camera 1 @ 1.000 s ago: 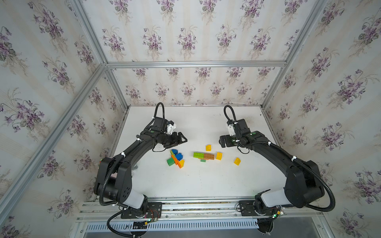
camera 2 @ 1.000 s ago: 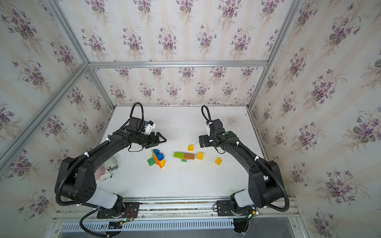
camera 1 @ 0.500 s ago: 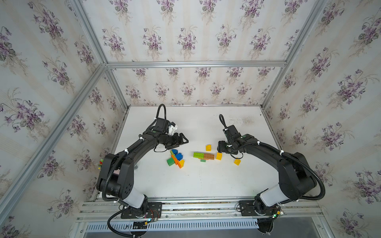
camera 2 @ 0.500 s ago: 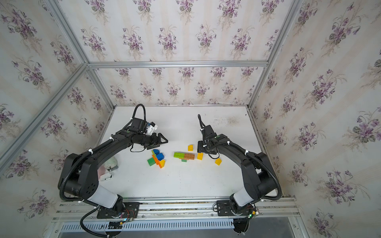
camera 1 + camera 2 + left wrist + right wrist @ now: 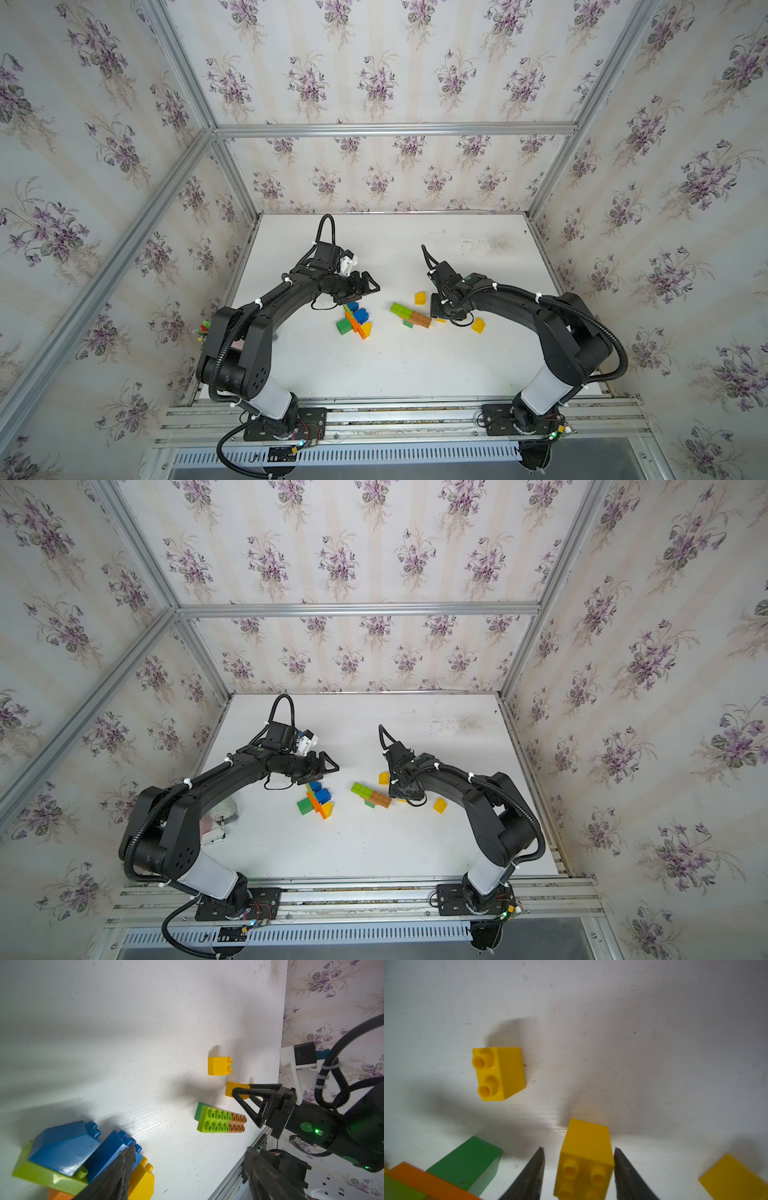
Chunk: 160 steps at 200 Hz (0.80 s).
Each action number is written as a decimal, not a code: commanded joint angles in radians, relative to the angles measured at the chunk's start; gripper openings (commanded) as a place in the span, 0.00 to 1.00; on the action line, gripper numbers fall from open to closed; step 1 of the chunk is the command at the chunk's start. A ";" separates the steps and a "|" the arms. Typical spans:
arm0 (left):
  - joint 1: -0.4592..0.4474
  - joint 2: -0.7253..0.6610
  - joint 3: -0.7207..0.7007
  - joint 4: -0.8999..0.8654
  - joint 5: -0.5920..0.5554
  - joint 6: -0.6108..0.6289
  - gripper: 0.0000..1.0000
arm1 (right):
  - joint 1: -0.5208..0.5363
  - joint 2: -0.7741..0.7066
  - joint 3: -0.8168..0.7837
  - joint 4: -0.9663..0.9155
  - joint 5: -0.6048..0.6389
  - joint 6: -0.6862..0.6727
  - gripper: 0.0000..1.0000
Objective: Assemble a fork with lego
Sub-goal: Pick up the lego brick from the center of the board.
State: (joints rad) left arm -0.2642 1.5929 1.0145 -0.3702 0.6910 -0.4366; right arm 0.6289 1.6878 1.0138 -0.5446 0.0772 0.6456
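The lego lies mid-table in both top views. A lime-and-brown strip (image 5: 409,313) (image 5: 370,793) (image 5: 220,1121) rests on a dark green brick (image 5: 467,1159). My right gripper (image 5: 438,311) (image 5: 578,1148) is down on the table astride a yellow square brick (image 5: 586,1147) (image 5: 233,1088). One finger touches the brick and a narrow gap shows at the other. Loose yellow bricks lie beyond (image 5: 420,297) (image 5: 499,1073) and to the right (image 5: 478,325) (image 5: 733,1176). My left gripper (image 5: 372,286) (image 5: 190,1148) hangs open and empty over a blue, green, orange and yellow pile (image 5: 355,320) (image 5: 62,1147).
Coloured pens (image 5: 203,330) stick up at the table's left edge behind the left arm. A pale pink-and-white object (image 5: 216,818) sits by that arm's base. Papered walls and an aluminium frame (image 5: 390,129) close in three sides.
My right gripper has come down and toward the strip onto the yellow square brick, and its jaws have narrowed round it. The left arm has barely shifted.
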 commanded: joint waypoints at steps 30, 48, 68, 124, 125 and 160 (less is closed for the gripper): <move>-0.006 0.009 -0.008 0.034 0.016 -0.001 0.84 | 0.009 0.025 0.021 -0.029 0.060 0.060 0.45; -0.006 0.016 -0.008 0.031 0.019 -0.001 0.84 | 0.009 0.031 0.022 -0.030 0.072 0.054 0.44; -0.006 0.028 -0.004 0.034 0.030 -0.005 0.84 | 0.009 0.037 0.029 -0.030 0.073 0.035 0.40; -0.006 0.038 -0.001 0.034 0.028 -0.019 0.84 | 0.008 0.027 0.035 -0.047 0.071 -0.030 0.27; -0.006 0.038 -0.001 0.034 0.028 -0.019 0.84 | 0.009 0.026 0.035 -0.047 0.071 -0.032 0.27; -0.006 0.040 0.011 0.020 0.027 -0.019 0.84 | 0.006 -0.010 0.039 -0.057 0.082 -0.090 0.23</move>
State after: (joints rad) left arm -0.2707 1.6318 1.0096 -0.3565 0.7162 -0.4511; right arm 0.6365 1.7103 1.0451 -0.5823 0.1379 0.6006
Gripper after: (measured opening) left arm 0.836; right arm 0.329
